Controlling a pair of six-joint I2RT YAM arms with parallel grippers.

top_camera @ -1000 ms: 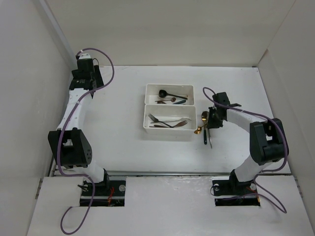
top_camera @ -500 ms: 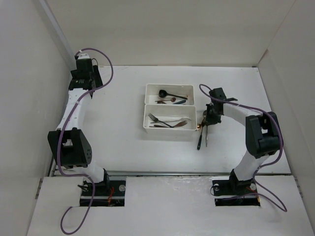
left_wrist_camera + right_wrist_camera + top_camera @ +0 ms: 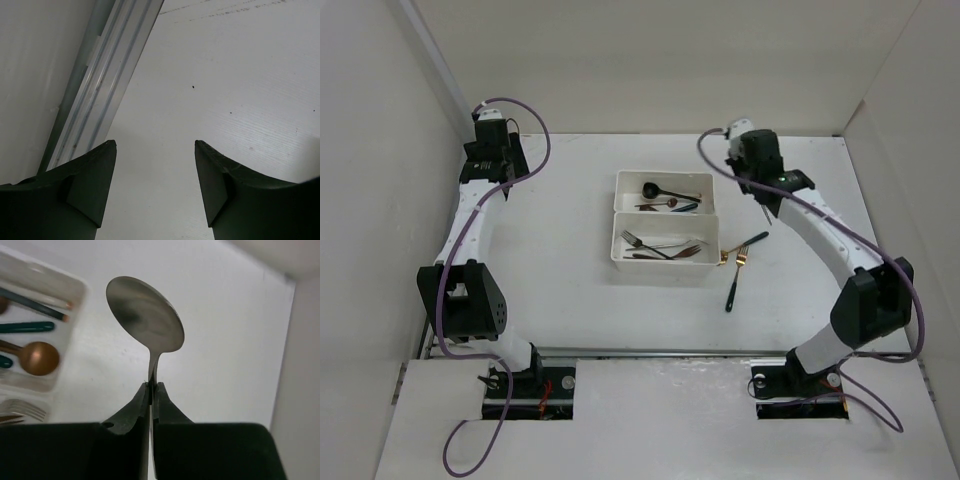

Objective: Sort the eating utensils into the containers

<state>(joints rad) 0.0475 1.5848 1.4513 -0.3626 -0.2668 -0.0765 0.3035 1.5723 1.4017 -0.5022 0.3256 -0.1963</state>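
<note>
Spoon (image 3: pixel 145 315), silver, clenched at neck in right pincer (image 3: pixel 151 389), bowl ahead of fingertips. Tray (image 3: pixel 75 287) left of pincer, copper spoon (image 3: pixel 37 357) inside. Nearer base, on table (image 3: pixel 570 300): green-handled utensil (image 3: pixel 745 272), probably gold fork (image 3: pixel 740 258). Left pincer (image 3: pixel 155 150) agape beside rail (image 3: pixel 100 85).

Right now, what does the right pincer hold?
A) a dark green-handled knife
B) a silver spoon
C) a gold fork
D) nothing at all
B: in the right wrist view, the right pincer is shut on the thin neck of a silver spoon, and the bowl of the spoon sticks out past the fingertips.
</note>
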